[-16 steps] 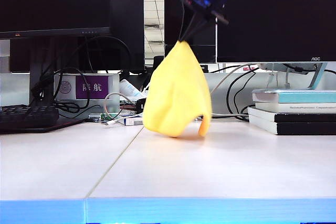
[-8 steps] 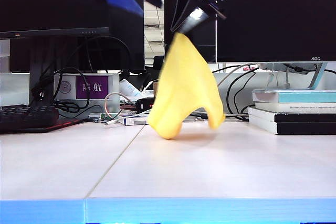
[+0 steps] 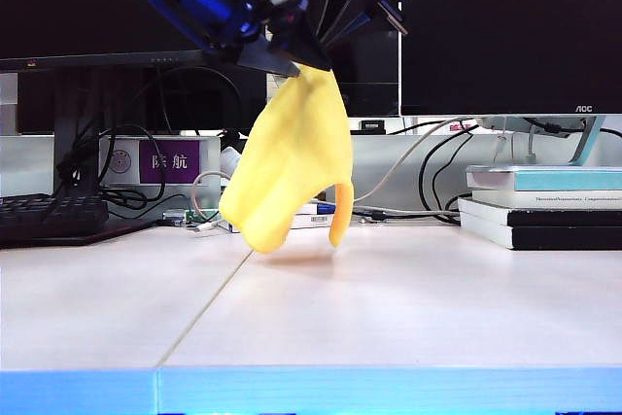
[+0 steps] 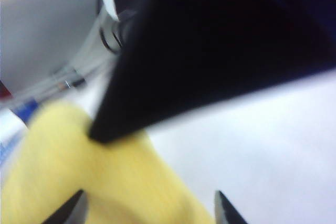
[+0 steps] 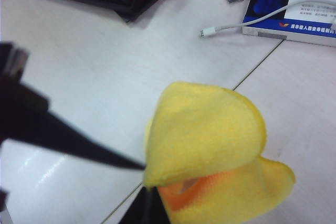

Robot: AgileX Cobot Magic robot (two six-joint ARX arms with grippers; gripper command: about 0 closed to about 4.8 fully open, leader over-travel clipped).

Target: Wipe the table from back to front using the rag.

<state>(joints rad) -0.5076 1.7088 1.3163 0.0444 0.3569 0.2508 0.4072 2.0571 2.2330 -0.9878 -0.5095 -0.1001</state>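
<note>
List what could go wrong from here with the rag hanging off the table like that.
1. The rag hangs bunched from the shut right gripper by one corner; a thin pinch may slip.
2. The left gripper, jaws open, crowds the same top corner, so the two grippers could collide or tug the cloth free.
3. Lowered as it hangs, the rag would likely land crumpled on the table, near the loose white cable, and wipe poorly.
</note>
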